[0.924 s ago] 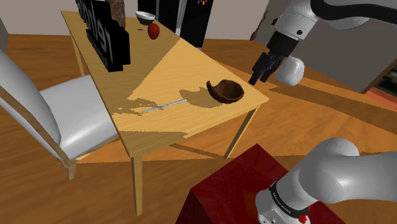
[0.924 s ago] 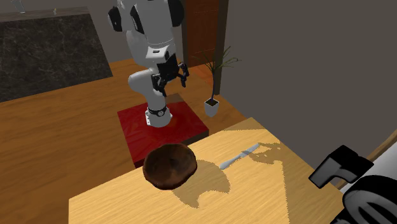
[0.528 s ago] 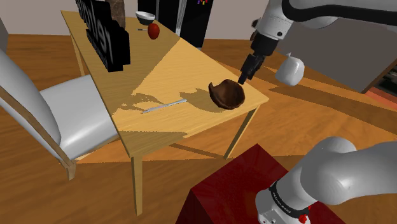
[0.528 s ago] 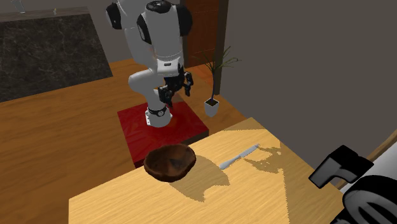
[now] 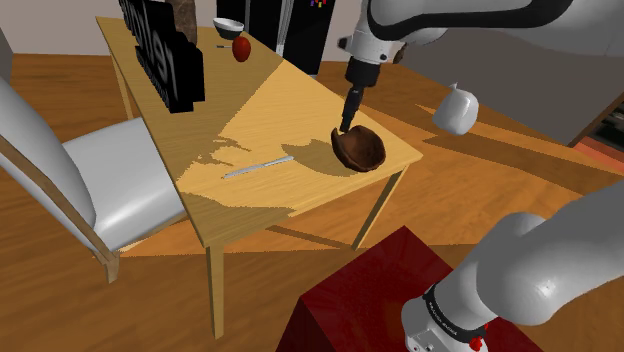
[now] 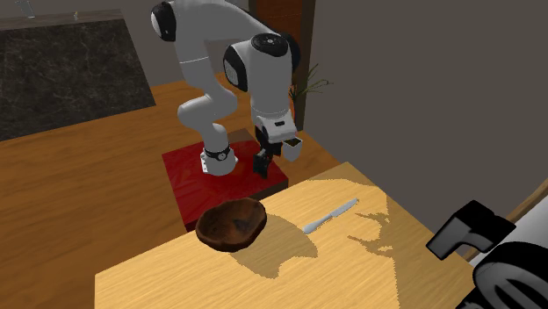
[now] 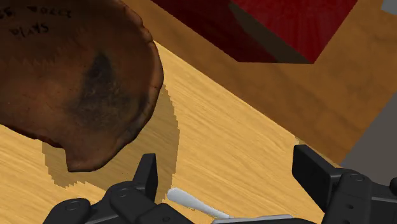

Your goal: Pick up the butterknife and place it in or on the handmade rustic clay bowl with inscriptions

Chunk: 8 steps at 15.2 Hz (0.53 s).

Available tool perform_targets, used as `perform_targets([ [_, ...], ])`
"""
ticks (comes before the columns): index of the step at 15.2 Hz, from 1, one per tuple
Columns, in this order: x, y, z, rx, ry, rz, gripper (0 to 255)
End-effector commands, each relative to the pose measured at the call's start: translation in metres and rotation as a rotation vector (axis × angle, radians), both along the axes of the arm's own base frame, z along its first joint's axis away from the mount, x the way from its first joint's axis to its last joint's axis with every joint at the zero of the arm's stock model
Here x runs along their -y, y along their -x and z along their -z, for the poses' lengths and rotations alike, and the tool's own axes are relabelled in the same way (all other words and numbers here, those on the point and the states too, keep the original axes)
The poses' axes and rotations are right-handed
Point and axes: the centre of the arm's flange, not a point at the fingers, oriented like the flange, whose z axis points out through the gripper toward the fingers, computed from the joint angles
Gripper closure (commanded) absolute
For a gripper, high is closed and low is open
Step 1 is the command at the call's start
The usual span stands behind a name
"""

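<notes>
A dark brown clay bowl (image 5: 358, 148) with scratched inscriptions stands near the table corner closest to the stand; it is also in the second exterior view (image 6: 231, 225) and the wrist view (image 7: 76, 83). The silver butterknife (image 5: 257, 166) lies flat on the wooden table (image 5: 290, 100), a short way from the bowl toward the shoulder view's left, and appears again (image 6: 331, 215). My gripper (image 5: 347, 118) hangs just above the bowl's far rim, pointing down (image 6: 262, 163). Its fingers stand open (image 7: 229, 168) around nothing, and one end of the knife (image 7: 191, 202) shows low between them.
A white-seated chair (image 5: 110, 180) stands against the table's left side. Big black letters (image 5: 165, 55), a red apple (image 5: 241, 48) and a small white bowl (image 5: 228, 25) sit at the far end. The red stand (image 5: 370, 300) is below the table corner; a white pot (image 5: 455, 108) stands on the floor beyond.
The arm has swung from beyond the table's edge toward the shoulder view's left, to just above the bowl. The bowl has rocked from a tipped pose to sitting open side up.
</notes>
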Motion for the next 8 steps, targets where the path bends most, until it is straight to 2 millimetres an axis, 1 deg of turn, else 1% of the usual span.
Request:
perform_targets([
  [1, -0.013, -0.023, 0.015, -0.014, 0.012, -0.093, 0],
  [5, -0.045, -0.065, 0.042, -0.040, 0.038, -0.272, 0],
  [8, -0.074, -0.091, 0.064, -0.059, 0.057, -0.406, 0],
])
